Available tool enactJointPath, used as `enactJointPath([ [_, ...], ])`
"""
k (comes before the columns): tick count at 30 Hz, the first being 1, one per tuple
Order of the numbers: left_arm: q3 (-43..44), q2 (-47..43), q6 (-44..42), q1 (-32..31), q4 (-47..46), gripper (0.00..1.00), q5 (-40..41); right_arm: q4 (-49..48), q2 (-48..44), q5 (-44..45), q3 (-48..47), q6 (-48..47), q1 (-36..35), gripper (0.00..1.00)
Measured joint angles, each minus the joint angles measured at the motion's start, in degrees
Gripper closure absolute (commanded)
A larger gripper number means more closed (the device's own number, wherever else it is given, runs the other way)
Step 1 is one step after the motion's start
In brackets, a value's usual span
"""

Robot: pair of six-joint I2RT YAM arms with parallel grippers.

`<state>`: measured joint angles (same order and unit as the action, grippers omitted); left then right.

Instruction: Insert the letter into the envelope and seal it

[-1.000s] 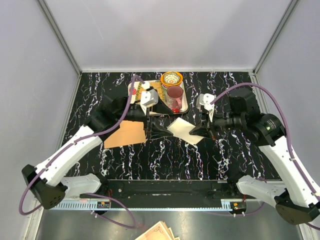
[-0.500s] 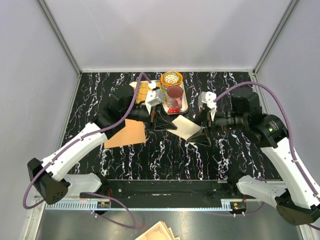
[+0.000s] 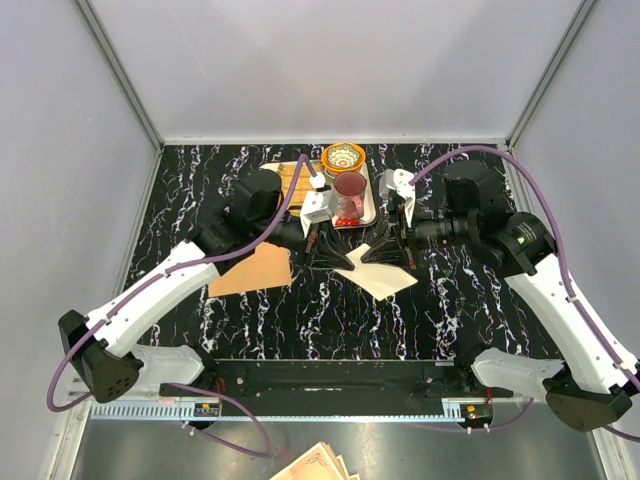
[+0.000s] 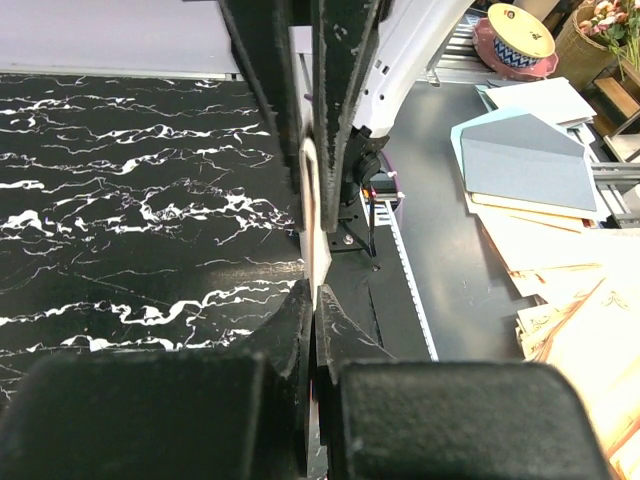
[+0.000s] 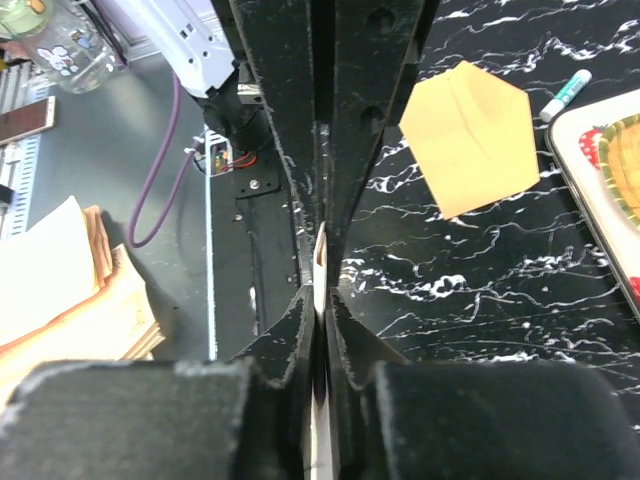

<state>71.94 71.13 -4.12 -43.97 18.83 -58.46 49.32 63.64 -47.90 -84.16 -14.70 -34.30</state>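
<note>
Left end effector (image 3: 334,253) is clamped tight on an edge of the letter (image 3: 390,278) at frame centre, and the right end effector (image 3: 383,250) nips the same sheet from the opposite side. Both arms reach inward, wrists facing. Likely step: handling the letter before insertion. Next it must travel left to the envelope (image 3: 252,270), flat on the table (image 3: 450,310).

No readable text in any view. Sticker on the rail (image 3: 207,408) at the desk's near edge: yellow and red patches, too small to read. Glass jar (image 5: 75,55) in the right wrist view has a cartoon print, no legible letters. Marker pen (image 5: 566,94) on the desk: no legible label. Papers beside the desk show ornament only.
</note>
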Motion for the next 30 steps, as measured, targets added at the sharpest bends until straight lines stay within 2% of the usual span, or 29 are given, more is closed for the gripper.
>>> enactJointPath([
  [3, 0.5, 0.1, 0.1, 0.6, 0.8, 0.98, 0.0, 0.0, 0.2, 0.3, 0.0, -0.1, -1.1, 1.00],
  [5, 0.5, 0.1, 1.2, 1.2, 0.4, 0.90, -0.3, -0.3, 0.2, 0.6, -0.1, 0.0, -1.5, 1.00],
  [6, 0.4, 0.1, 1.7, 1.7, 0.0, 0.74, -0.5, -0.8, 0.3, 1.0, -0.2, 0.0, -1.6, 1.00],
  [7, 0.4, 0.1, 2.7, 2.4, -0.7, 0.42, -0.6, -1.2, 0.3, 1.5, -0.4, 0.2, -1.7, 1.00],
  [8, 0.3, 0.0, 3.4, 3.1, -1.7, 0.31, -0.8, -1.6, 0.3, 2.0, -0.6, 0.5, -1.7, 1.00],
  [10, -0.7, -0.8, 5.9, 4.6, -4.0, 0.18, -0.8, -2.6, 0.3, 3.4, -0.8, 1.7, -1.7, 1.00],
  [11, -2.6, -1.8, 8.1, 5.7, -7.1, 0.16, -0.6, -3.6, 0.3, 4.2, -0.8, 2.5, -1.8, 1.00],
  [18, -18.8, -12.4, 22.5, 10.2, -24.1, 0.14, 1.3, -14.8, 0.2, 8.2, -0.9, 13.0, -1.8, 1.00],
  [26, -23.3, -13.0, 39.0, 10.7, -43.0, 0.15, 4.3, -31.7, -0.7, 12.0, 1.9, 29.4, -1.8, 1.00],
  [29, -23.3, -12.5, 43.9, 10.8, -48.2, 0.18, 6.1, -36.4, -0.7, 12.2, 2.9, 33.6, -1.8, 1.00],
  [30, -23.3, -12.2, 45.3, 10.8, -49.6, 0.28, 6.7, -38.1, -0.7, 12.1, 3.4, 35.1, -1.8, 1.00],
])
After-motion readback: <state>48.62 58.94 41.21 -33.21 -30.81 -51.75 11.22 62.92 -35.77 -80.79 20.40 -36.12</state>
